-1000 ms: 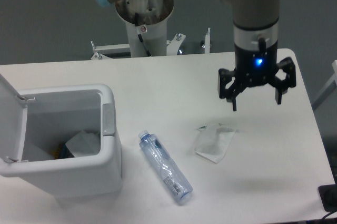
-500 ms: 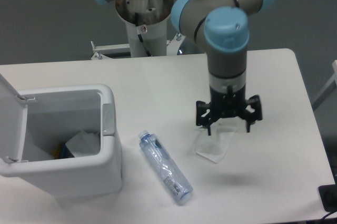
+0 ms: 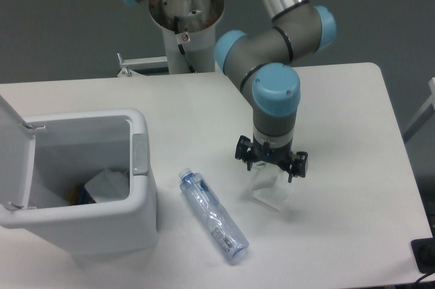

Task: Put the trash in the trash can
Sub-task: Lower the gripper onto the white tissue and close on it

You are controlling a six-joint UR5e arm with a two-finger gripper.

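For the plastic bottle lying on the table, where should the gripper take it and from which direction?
Probably the bottle is best gripped across its mid-body, coming straight down from above. It lies flat on the table, running diagonally, cap toward the trash can, so the jaws should close across its narrow width, turned square to its long axis. Both its sides are clear.

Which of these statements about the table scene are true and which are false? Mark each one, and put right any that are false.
1. The trash can has its lid open. True.
2. The bottle lies inside the trash can. False: it lies on the table, beside the can.
3. The gripper is directly over the wrapper. True.
4. The bottle stands upright. False: it lies on its side.
5. The trash can is empty. False: some items already lie inside it.
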